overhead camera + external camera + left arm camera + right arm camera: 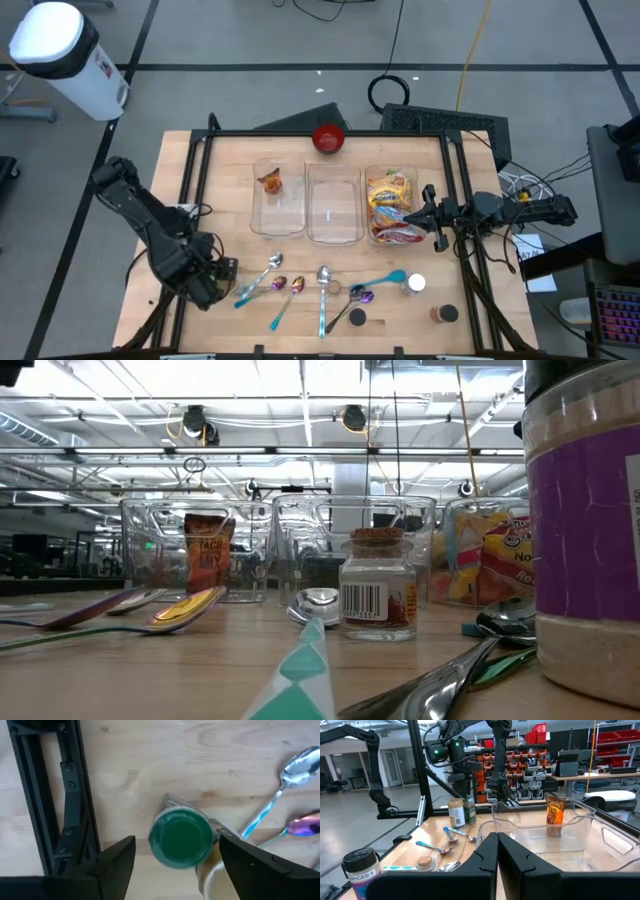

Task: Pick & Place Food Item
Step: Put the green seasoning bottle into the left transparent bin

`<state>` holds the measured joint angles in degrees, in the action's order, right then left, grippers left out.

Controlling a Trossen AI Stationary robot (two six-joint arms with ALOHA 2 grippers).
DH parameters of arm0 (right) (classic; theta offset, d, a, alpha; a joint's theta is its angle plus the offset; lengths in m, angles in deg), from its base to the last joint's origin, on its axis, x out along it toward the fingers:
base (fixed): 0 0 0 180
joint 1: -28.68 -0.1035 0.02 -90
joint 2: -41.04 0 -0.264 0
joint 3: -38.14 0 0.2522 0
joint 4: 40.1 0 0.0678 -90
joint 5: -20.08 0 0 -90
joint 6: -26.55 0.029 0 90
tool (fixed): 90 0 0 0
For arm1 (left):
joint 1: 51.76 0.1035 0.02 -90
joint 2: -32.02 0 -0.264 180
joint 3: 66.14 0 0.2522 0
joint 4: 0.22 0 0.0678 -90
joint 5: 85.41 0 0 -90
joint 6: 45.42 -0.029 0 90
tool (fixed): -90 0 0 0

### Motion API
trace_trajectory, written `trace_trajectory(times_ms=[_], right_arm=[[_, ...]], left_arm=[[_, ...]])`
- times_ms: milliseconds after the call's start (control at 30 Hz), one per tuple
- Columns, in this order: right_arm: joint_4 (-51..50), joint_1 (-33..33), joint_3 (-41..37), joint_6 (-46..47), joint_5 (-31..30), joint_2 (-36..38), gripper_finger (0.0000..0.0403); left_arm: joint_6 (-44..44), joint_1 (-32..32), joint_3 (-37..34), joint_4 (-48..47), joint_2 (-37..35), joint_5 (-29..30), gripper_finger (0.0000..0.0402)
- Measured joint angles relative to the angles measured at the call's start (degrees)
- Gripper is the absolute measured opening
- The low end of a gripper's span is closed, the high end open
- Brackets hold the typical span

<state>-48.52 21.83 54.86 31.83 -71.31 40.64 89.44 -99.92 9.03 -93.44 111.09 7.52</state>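
Observation:
My left gripper is open at the table's near left, pointing down. In the left wrist view its fingers stand on either side of a green-lidded jar without touching it; a second jar stands against the green one. My right gripper is shut and empty at the right clear container, which holds yellow and red food packets. An orange packet stands in the left container. The middle container has nothing in it.
A red bowl sits at the far edge. Several spoons lie along the near side. A white-lidded jar and two small dark-lidded jars stand near right. A black frame rail runs beside my left gripper.

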Motion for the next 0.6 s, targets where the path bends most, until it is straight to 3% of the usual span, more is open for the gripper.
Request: trace_trajectory(times_ms=[600], right_arm=[[0.0, 0.0, -0.01, 0.0, 0.0, 0.0, 0.0]], left_arm=[[1.56, 0.02, -7.51, 9.08, -0.02, 0.01, 0.027]])
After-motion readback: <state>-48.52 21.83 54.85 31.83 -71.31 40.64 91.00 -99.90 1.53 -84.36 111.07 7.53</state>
